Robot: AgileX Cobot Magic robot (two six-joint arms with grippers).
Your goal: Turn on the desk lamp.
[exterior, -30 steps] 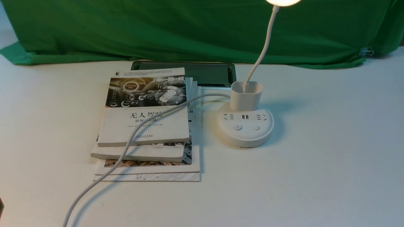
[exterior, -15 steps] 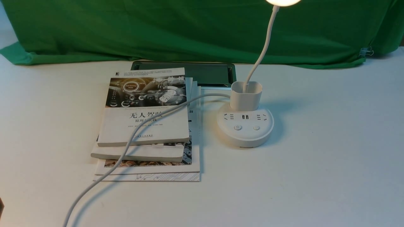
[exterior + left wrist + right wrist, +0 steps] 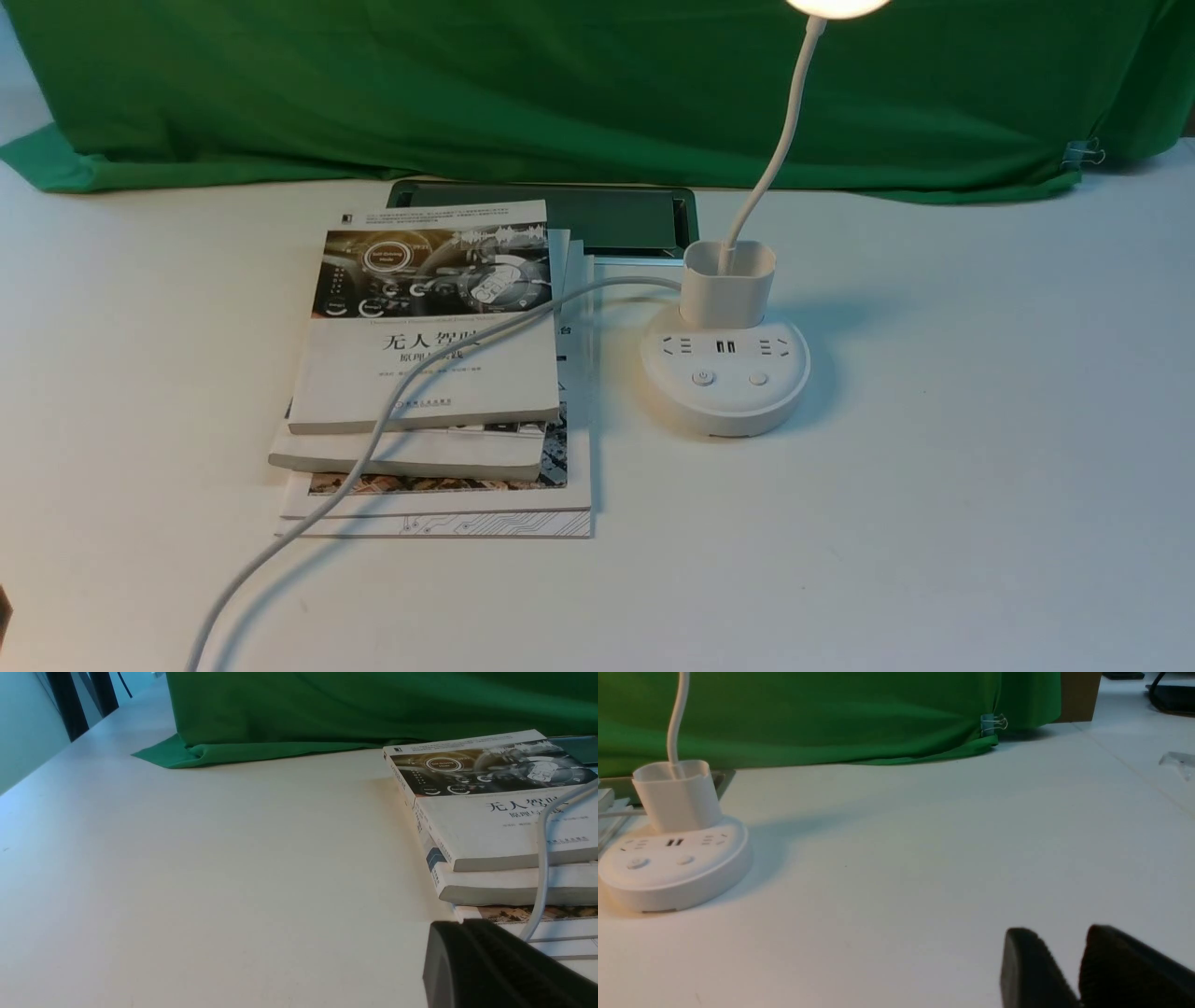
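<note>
Lab recording setup: green backdrop cloth (image 3: 560, 84) held by binder clip (image 3: 992, 722) behind a white counter (image 3: 980, 467), textbooks (image 3: 429, 364) stacked.

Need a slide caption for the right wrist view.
Right gripper low over the bare table, apart from the desk lamp.

Top book (image 3: 429, 317) of the stack: large black title, readable part "无人驾", the rest crossed by the white cable (image 3: 373, 439); smaller lines under it too small to read. Dark cover picture carries round dial graphics, their lettering illegible. Same title shows in the left wrist view, just beyond the left gripper's finger (image 3: 495, 970). Desk lamp (image 3: 725, 373) base: power symbol on the left button (image 3: 703, 378), no readable words.
</note>
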